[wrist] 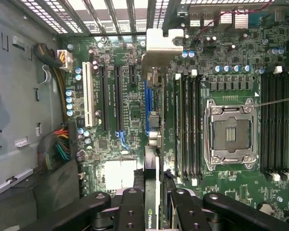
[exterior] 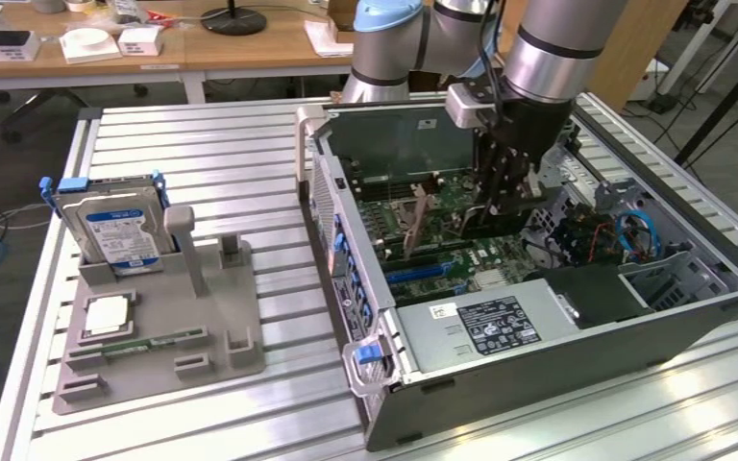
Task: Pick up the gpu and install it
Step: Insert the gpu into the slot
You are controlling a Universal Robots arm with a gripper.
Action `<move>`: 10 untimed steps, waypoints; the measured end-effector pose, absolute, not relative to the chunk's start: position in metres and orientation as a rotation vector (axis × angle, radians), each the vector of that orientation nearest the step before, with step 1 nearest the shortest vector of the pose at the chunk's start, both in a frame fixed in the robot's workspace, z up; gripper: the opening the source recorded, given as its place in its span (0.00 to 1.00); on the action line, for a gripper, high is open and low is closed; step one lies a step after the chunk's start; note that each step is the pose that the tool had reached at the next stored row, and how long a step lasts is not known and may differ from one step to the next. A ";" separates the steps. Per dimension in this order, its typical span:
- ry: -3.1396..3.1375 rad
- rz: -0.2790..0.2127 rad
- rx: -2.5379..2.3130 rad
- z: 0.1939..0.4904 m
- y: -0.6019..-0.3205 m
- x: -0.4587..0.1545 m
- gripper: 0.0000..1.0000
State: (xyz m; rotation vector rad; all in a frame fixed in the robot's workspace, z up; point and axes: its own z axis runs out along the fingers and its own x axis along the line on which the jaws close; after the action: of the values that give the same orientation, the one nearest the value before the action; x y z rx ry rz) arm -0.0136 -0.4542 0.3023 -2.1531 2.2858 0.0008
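Observation:
My gripper (exterior: 504, 204) reaches down into the open computer case (exterior: 676, 317), over the motherboard (exterior: 472, 259). It is shut on the gpu (exterior: 482, 227), a thin dark card held upright on its edge. In the wrist view the gpu (wrist: 154, 144) runs edge-on away from my gripper (wrist: 154, 209), its pale metal end bracket (wrist: 161, 48) at the far end by the case's rear wall. The black fingers (wrist: 130, 211) clamp it from both sides. The card lies in line with a blue slot (wrist: 147, 103); I cannot tell whether its edge touches the slot.
A grey fixture (exterior: 215, 317) on the slatted table at the exterior view's left holds a silver hard drive with blue rails (exterior: 112, 226) and a narrow green memory stick (exterior: 151, 342). Inside the case are the processor socket (wrist: 231, 134), memory slots (wrist: 185, 130), cables (exterior: 626, 235) and a power supply (exterior: 498, 322).

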 end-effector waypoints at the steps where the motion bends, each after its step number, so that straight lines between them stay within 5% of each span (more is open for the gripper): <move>1: 2.286 0.001 -2.153 0.302 -0.454 -0.014 0.26; 10: 2.286 0.001 -2.153 0.301 -0.454 -0.015 0.26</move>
State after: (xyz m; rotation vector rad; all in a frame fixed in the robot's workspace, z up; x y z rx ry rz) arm -0.0149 -0.4542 0.3005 -2.1530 2.2857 0.0008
